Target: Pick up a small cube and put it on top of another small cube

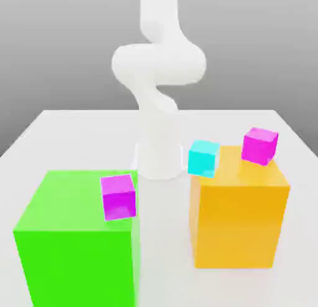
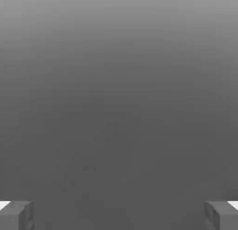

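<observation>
Small cubes sit in three places in the exterior view. One magenta cube (image 1: 118,197) rests on the top of the large green block (image 1: 74,244), near the middle of its edge on the exterior view's right. A cyan cube (image 1: 203,157) sits on the top of the large orange-yellow block (image 1: 239,219), about midway along its edge on the exterior view's left. A second magenta cube (image 1: 259,145) lies tilted on the same block's top, toward the exterior view's right. Between the two blocks the white arm (image 1: 158,64) rises from the table (image 1: 74,132) and climbs past the upper edge, so the hand probably hangs high above every cube. In the hand view the gripper (image 2: 119,217) has its fingers (image 2: 16,215) spread wide with nothing between them, facing plain grey. Judging from this, the coming move turns on height and aim: the cubes lie below and away from the pincer. A cube has no long axis, so any square-on approach across two opposite faces should serve.
</observation>
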Motion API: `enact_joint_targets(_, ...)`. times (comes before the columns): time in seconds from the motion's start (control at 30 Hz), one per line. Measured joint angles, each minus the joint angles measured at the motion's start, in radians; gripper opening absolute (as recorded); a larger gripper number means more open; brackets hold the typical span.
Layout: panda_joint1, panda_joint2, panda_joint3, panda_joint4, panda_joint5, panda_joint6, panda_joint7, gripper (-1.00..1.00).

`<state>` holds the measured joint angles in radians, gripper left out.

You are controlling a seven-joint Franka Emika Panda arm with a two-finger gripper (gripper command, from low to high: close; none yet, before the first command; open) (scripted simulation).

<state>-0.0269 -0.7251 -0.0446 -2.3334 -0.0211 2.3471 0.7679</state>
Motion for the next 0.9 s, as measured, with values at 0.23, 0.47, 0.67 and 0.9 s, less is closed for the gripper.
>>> enact_joint_targets(0.23, -0.068, 0.245, -0.228, -0.165, -0.071, 0.179, -0.262, 0.0)
enact_joint_targets(0.47, -0.158, 0.502, -0.451, -0.34, -0.125, 0.368, -0.566, 0.0)
enact_joint_targets(0.67, -0.209, 0.655, -0.572, -0.52, -0.12, 0.489, -0.839, 0.0)
enact_joint_targets(0.9, -0.196, 0.74, -0.579, -0.557, 0.055, 0.565, -1.093, 0.0)
